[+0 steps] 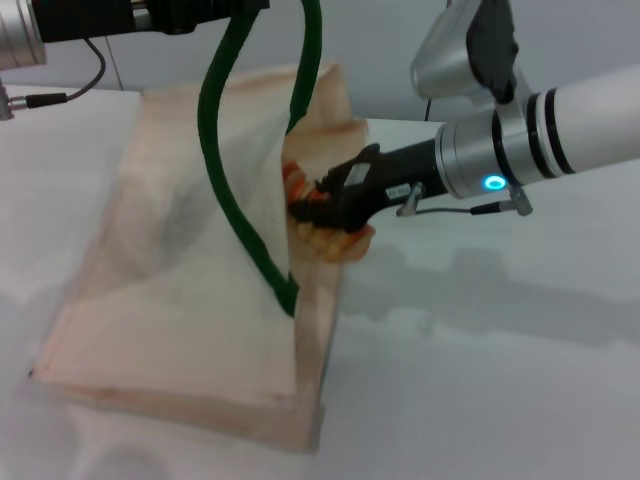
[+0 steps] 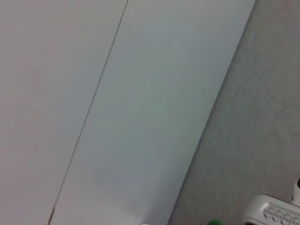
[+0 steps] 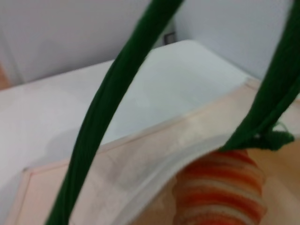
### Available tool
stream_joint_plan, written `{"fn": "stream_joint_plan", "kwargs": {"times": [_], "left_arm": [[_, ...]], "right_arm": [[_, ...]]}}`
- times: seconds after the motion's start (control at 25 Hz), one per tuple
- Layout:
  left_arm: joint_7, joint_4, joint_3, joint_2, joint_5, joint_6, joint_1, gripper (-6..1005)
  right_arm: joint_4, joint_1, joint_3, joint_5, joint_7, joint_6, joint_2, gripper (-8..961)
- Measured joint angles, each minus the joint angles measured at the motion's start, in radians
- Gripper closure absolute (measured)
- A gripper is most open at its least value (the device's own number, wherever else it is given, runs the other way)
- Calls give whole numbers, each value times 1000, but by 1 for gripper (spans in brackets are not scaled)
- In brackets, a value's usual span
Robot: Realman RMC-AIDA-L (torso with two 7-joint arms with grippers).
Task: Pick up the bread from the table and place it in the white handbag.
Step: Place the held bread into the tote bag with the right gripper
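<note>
Head view: the right gripper (image 1: 318, 208) pokes into the mouth of the bag (image 1: 180, 330), jaws clamped on the bread (image 1: 293, 180), while the left arm lifts the handle (image 1: 240, 215).

Left wrist view: only wall and floor; its jaws cannot be told.

Right wrist view: the bread looks light, soft, matte and not likely slippery, best gripped across its middle ridges.

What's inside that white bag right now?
The striped bread, carried by the right gripper, pokes into the white bag's mouth. Fabric covers the bag's deeper inside.

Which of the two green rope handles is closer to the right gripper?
The farther handle, going down to the bag's opening beside the right gripper; the front handle is farther from it.
</note>
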Motion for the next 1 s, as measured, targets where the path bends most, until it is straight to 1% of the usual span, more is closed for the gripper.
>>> {"fn": "stream_joint_plan", "kwargs": {"times": [0.16, 0.28, 0.48, 0.76, 0.88, 1.0], "left_arm": [[1, 0, 0, 0, -2, 0, 0, 878], [1, 0, 0, 0, -2, 0, -2, 878], [2, 0, -1, 0, -2, 0, -3, 877], [3, 0, -2, 0, -2, 0, -4, 878], [4, 0, -2, 0, -2, 0, -4, 878], [4, 0, -2, 0, -2, 0, -3, 878]], "right_arm": [[-2, 1, -39, 6, -9, 18, 2, 695], [-2, 2, -44, 7, -28, 13, 3, 694], [4, -2, -39, 24, -124, 11, 7, 693], [5, -8, -48, 61, -125, 32, 8, 700], [0, -5, -82, 60, -128, 54, 8, 701], [-3, -5, -93, 61, -126, 56, 7, 701]]}}
